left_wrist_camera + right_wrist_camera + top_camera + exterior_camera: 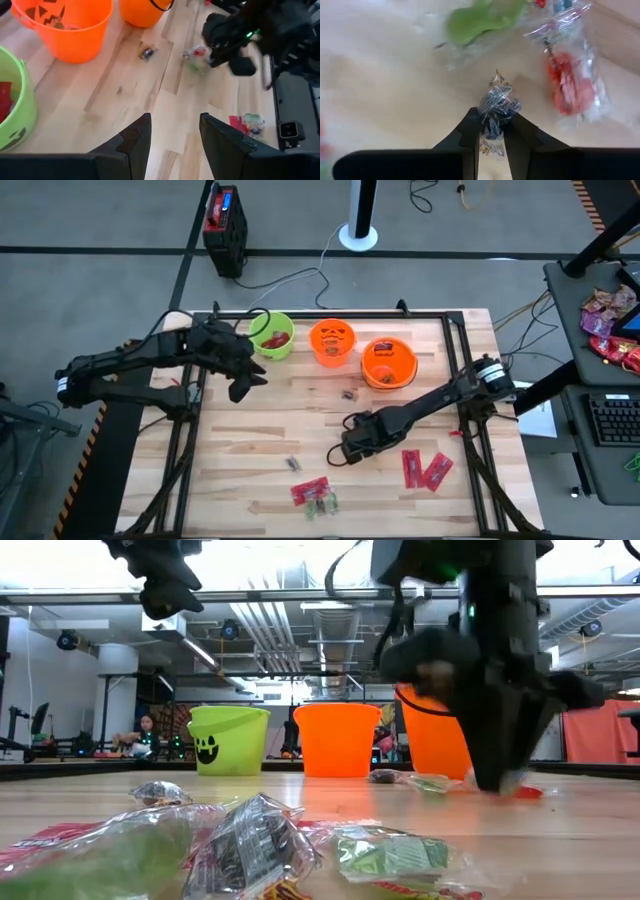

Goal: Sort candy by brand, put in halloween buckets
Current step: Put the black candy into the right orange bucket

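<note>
Three buckets stand along the table's far side: lime green (pixel 272 335), orange jack-o'-lantern (pixel 332 340), wider orange (pixel 388 362). Candy lies scattered on the wood: red packets (pixel 425 470), a red and green cluster (pixel 315 495) and dark minis (pixel 293 463). At mid table my right gripper (pixel 350 448) points steeply down, shut on a tiny clear-wrapped piece (pixel 495 107). A green piece (pixel 480 17) and a red piece (pixel 570 85) lie just beyond it. My left gripper (pixel 175 135) hangs open above the table beside the green bucket, with nothing between its fingers. My right gripper pinches the tiny piece's crinkled clear wrapper (pixel 496 102) between its two fingertips (pixel 472 125). The fingers come from above, pointing steeply down. The wrapper's twisted end sticks out past the tips. Whether the piece is clear of the wood, I cannot tell.
A dark mini (pixel 349 393) lies in front of the wider orange bucket. A red-and-black box (pixel 225 220) stands on the floor beyond the table. A heap of pink and red bags (pixel 610 320) and a keyboard (pixel 610 420) sit on a side desk at the right.
</note>
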